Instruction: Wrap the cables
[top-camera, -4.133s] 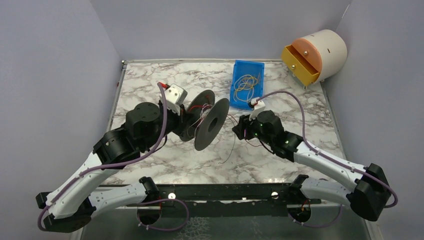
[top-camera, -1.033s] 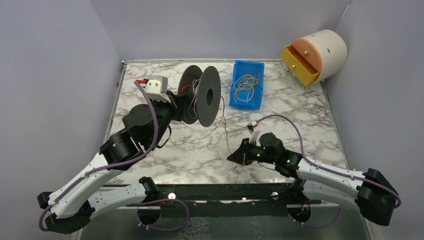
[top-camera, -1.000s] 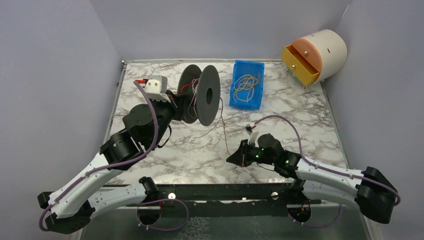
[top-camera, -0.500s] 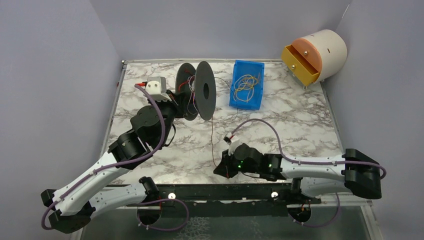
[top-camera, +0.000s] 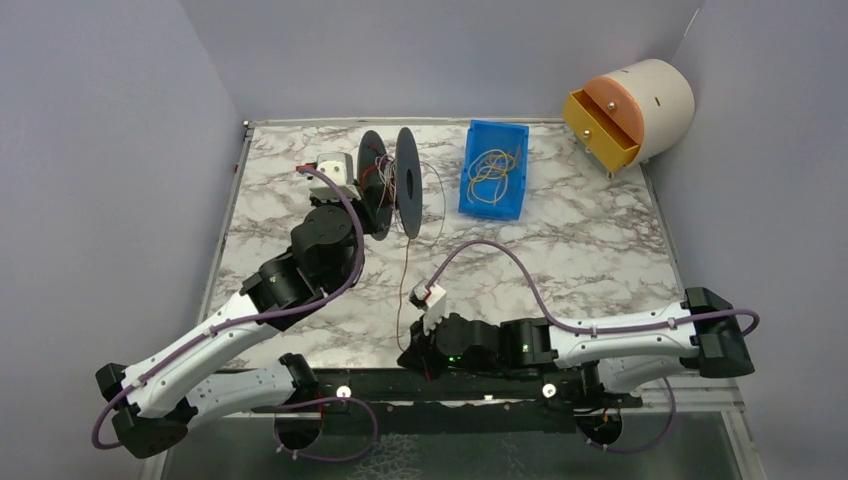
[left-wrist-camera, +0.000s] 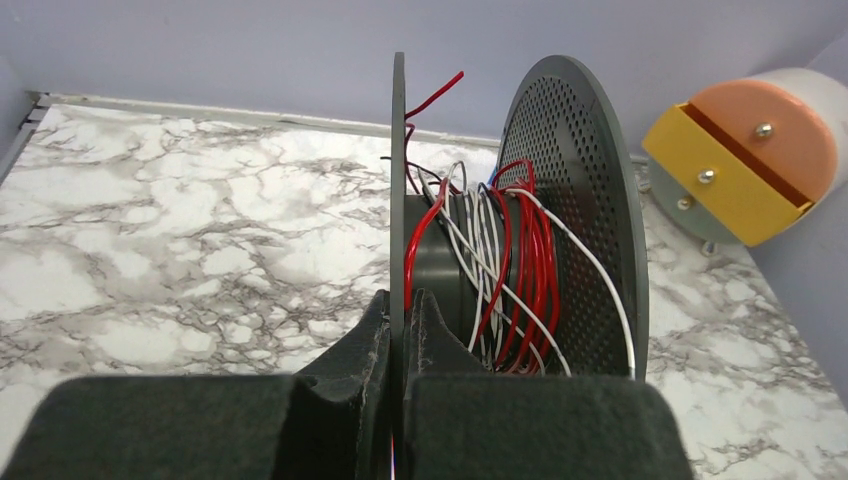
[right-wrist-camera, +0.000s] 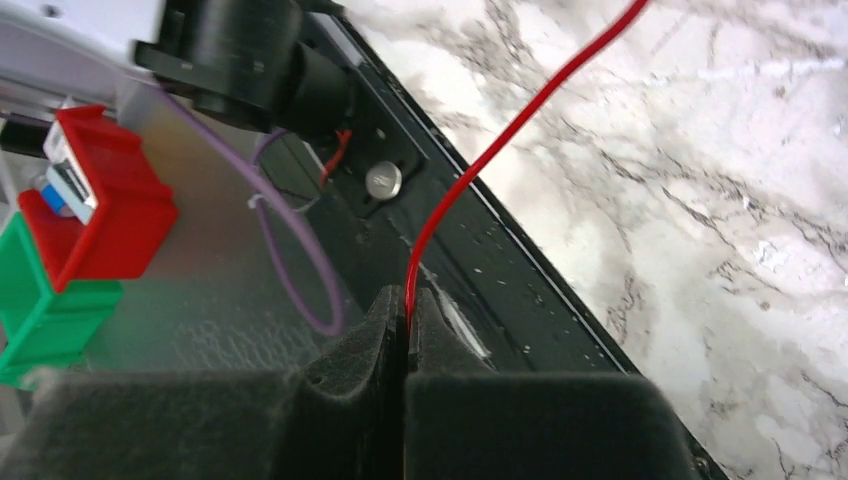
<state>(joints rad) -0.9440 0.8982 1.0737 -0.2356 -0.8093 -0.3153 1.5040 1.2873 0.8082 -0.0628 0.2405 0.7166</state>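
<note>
Marble table (top-camera: 600, 250) edge beneath red cable (right-wrist-camera: 520, 117)

2 arms of glossy white shell segments (top-camera: 205, 342) and matte black cylindrical joint housings (top-camera: 325, 238), each trailed by a thick lilac hose (top-camera: 500, 250). On 1 wrist glow small green lights (top-camera: 452, 354). The gripper fingers (left-wrist-camera: 520, 425) are coarse and black.

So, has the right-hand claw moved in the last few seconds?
Yes. The right gripper has pulled away from the blue bin, toward the near edge of the table and leftward, drawing the red cable with it.
</note>
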